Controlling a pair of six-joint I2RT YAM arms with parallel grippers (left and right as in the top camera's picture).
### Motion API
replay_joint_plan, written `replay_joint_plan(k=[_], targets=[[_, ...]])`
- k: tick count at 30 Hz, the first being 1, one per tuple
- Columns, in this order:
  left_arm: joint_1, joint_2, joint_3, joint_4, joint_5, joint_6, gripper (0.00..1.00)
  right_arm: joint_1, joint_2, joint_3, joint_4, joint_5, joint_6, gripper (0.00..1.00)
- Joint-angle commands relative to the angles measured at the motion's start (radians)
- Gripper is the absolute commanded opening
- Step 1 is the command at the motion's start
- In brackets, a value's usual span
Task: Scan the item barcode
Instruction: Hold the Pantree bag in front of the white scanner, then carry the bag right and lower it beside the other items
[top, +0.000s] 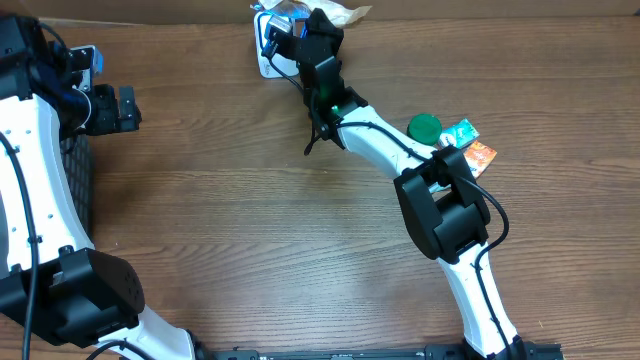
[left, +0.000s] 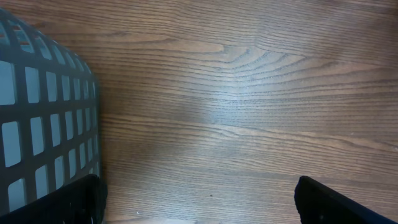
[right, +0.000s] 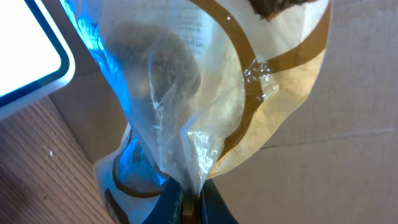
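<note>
We see the right gripper (right: 193, 208) pinched tight on a crinkly bag (right: 186, 93).
The bag is thin, shiny, see-through plastic with curved brown stripes. It hangs at the far edge of the wooden table (top: 250, 220), beside a flat white thing with a blue edge (right: 25, 50), maybe the scanner. The left gripper (left: 199, 202) gapes wide, holding nothing, next to a dark basket (left: 43, 112) with square holes.

White links and black joint blocks are making up both arms — left arm (top: 25, 170) at frame left, right arm (top: 375, 140) centre-right, trailing black cables (top: 500, 215).
</note>
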Motion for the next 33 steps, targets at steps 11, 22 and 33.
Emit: replay_joint_plan(k=[11, 22, 33], targets=[[-0.001, -0.002, 0.001, 0.001, 0.001, 0.012, 1.0, 0.05, -0.304, 0.013, -0.253, 0.113, 0.396, 0.04], [-0.001, -0.002, 0.001, 0.001, 0.001, 0.012, 0.99, 0.022, -0.652, 0.013, -1.086, -0.247, 1.16, 0.04], [-0.001, -0.002, 0.001, 0.001, 0.001, 0.012, 1.0, -0.203, -0.608, -0.077, -1.521, -0.692, 1.332, 0.04]])
